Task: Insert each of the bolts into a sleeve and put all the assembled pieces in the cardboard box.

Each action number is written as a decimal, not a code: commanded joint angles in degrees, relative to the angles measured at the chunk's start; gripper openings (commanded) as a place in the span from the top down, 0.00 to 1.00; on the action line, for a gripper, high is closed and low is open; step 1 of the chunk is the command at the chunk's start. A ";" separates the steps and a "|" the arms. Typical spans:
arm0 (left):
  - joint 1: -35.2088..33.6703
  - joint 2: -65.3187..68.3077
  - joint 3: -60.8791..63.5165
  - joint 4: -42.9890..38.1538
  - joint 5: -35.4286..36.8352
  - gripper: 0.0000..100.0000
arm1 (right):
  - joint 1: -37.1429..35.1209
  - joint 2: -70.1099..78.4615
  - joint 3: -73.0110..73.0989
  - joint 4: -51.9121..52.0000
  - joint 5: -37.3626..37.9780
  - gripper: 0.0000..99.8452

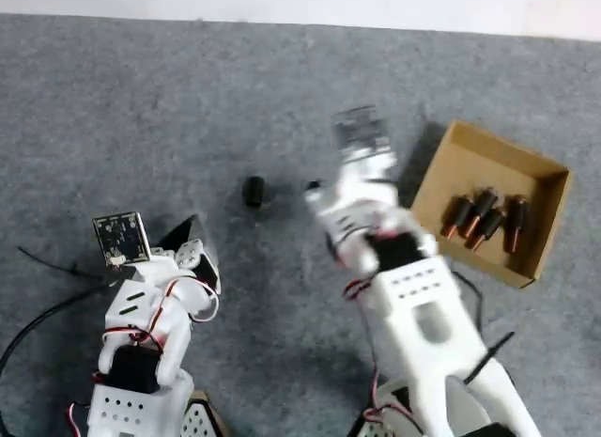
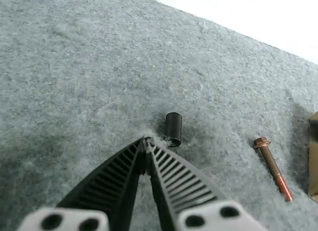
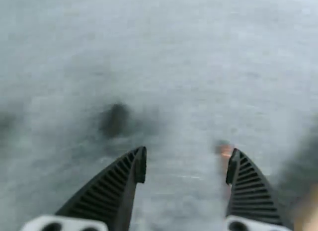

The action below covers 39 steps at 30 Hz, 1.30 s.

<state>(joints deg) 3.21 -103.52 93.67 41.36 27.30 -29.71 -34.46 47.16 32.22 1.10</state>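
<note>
A black sleeve (image 1: pixel 254 191) lies on the grey carpet between the two arms; it is also in the left wrist view (image 2: pixel 173 129) and is a dark blur in the right wrist view (image 3: pixel 115 119). A copper bolt (image 2: pixel 272 167) lies to its right, toward the box. My right gripper (image 3: pixel 186 159) hovers open over the carpet, the bolt's head (image 3: pixel 223 150) just inside one fingertip. In the high view that gripper (image 1: pixel 319 191) is right of the sleeve. My left gripper (image 2: pixel 147 141) is shut and empty, its tips close to the sleeve; from above it (image 1: pixel 186 235) sits at lower left.
The cardboard box (image 1: pixel 488 141) stands at the right and holds several assembled bolt-and-sleeve pieces (image 1: pixel 484 216). A cable trails off the left arm's wrist. Bare carpet stretches across the back of the table.
</note>
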 commanded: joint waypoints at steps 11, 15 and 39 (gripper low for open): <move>-6.02 -0.40 0.13 -5.98 0.00 0.99 | -9.10 36.88 -34.15 1.89 -12.92 0.77; -6.02 -0.40 0.22 -6.07 0.00 0.99 | -10.68 49.45 -46.11 6.99 -12.75 0.77; -4.53 -0.40 0.84 -6.15 -0.26 0.99 | -10.24 74.68 -69.05 21.14 -24.62 0.77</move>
<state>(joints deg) -1.80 -103.60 94.81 36.53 27.30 -40.00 40.18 -21.05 52.53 -22.37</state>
